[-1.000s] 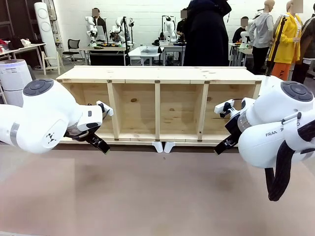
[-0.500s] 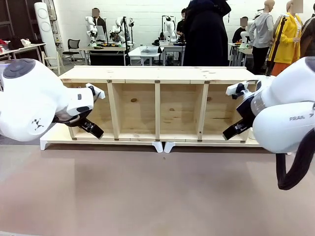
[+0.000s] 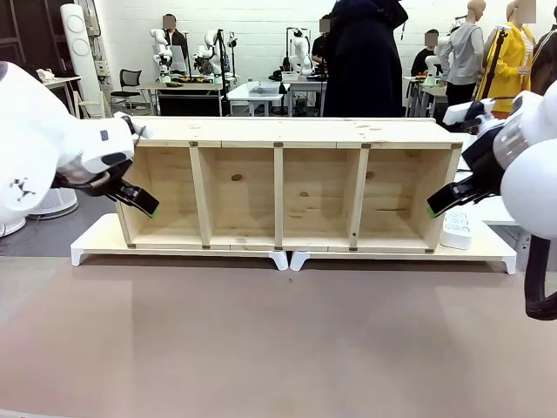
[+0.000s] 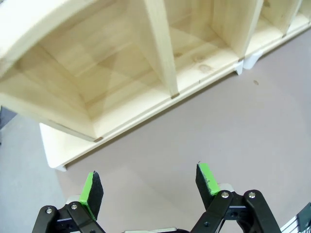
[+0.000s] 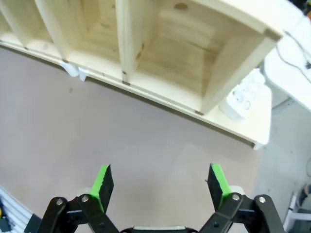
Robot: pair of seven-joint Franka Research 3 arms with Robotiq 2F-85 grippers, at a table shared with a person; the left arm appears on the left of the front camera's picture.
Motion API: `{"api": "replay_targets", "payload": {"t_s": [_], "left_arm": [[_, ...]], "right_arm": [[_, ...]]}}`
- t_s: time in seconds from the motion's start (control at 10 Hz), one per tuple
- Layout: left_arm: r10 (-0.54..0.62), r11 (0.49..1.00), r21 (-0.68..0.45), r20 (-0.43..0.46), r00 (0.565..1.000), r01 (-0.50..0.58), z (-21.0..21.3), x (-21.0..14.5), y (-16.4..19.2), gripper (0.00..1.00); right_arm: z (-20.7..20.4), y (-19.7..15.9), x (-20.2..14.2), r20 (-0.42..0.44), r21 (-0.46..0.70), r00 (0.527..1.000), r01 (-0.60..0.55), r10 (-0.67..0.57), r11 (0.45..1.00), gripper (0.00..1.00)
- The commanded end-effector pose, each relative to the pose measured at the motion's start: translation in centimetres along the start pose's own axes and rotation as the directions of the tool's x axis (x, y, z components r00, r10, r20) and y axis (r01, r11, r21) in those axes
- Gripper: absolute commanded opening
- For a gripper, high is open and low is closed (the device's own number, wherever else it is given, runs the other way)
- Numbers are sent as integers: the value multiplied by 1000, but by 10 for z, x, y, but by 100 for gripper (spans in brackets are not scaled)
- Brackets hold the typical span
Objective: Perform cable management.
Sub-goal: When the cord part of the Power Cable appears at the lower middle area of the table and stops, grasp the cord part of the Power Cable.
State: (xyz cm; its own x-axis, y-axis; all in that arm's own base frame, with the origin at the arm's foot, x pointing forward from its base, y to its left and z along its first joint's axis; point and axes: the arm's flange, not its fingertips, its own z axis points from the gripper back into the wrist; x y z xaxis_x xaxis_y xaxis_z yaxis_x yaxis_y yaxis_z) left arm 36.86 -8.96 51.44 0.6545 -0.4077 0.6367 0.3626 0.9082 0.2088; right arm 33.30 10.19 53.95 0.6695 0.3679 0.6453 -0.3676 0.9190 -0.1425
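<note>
— How are the fingers of the left gripper (image 4: 148,184) held?

— They are spread wide apart, and nothing is gripped between the green pads (image 4: 91,190). Bare brown tabletop (image 4: 194,121) is seen through the gap. Beyond the fingertips stands the long pale pine shelf with four open compartments (image 4: 160,58), with one end compartment nearest the tips.

— And the right gripper (image 5: 160,180)?

— Much the same is seen: the fingers are parted wide and nothing is clasped between them. Past the tips the tabletop is crossed first, then the shelf's other end compartment is reached. Just outside that end wall, farther out and off to one side of the fingers, a small white multi-socket power strip (image 5: 242,99) is laid on the pale base board (image 5: 260,126) under the shelf.

— Where is the cable placed relative to the fingers?

— That cannot be told for certain. Farthest out from the right fingers, beyond the power strip, a thin dark line (image 5: 295,48) is traced across a white surface. Whether it is the cable cannot be told. It is well apart from both pairs of fingers.
</note>
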Motion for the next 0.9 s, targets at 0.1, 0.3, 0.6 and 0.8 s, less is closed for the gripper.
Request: {"api": "replay_targets", "payload": {"t_s": [0.1,0.3,0.6,0.8], "left_arm": [[62,995,74,50,997,-66,37,-132,-28,100],[83,993,75,40,996,-86,38,-145,-24,100],[98,992,76,33,995,-100,41,-154,-21,100],[111,992,48,46,993,-113,38,-155,-19,100]], "right_arm": [[7,24,-153,23,-41,999,27,-26,999,100],[10,28,-157,23,-49,999,31,-30,998,100],[11,32,-156,6,-61,999,34,-33,998,100],[9,35,-154,-10,-68,1000,24,-25,997,100]]}}
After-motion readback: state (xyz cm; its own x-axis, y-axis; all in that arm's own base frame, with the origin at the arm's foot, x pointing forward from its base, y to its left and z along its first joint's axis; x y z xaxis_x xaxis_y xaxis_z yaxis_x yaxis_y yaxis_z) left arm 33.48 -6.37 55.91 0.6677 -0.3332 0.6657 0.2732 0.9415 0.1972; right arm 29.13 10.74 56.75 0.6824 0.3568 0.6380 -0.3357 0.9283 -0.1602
